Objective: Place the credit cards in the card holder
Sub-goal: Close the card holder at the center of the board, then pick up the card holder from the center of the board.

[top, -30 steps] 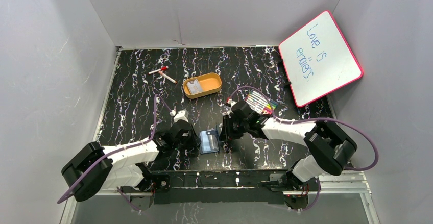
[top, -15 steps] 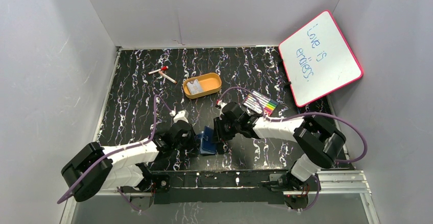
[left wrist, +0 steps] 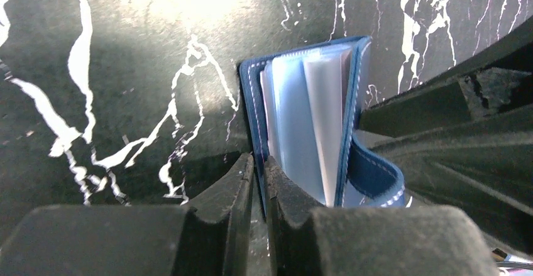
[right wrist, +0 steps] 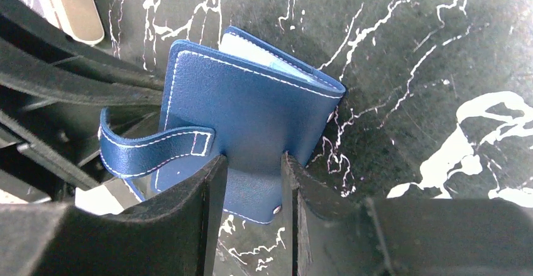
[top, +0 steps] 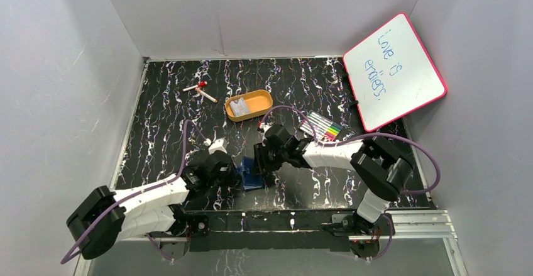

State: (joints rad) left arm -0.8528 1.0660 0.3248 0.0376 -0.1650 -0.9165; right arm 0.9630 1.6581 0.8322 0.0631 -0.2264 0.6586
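The navy card holder (top: 252, 173) stands partly folded on the mat between my two grippers. In the left wrist view the card holder (left wrist: 308, 119) shows light blue inner slots and its strap. My left gripper (left wrist: 259, 166) is shut on the edge of its left cover. In the right wrist view my right gripper (right wrist: 251, 163) is open, its fingertips against the outer cover of the card holder (right wrist: 251, 106), the snap tab (right wrist: 154, 147) hanging left. Pale credit cards (top: 239, 107) lie in the orange tray (top: 261, 103). In the top view the left gripper (top: 234, 174) and the right gripper (top: 263, 161) flank the holder.
A striped marker pack (top: 321, 126) lies just behind the right arm. A pink-framed whiteboard (top: 395, 71) leans at the back right. Two red-and-white pens (top: 201, 90) lie at the back left. Grey walls enclose the black marbled mat (top: 163, 125).
The card holder lay open and flat; now it is folded up. My right gripper has moved left against its cover. My left arm has shifted slightly while holding the other cover.
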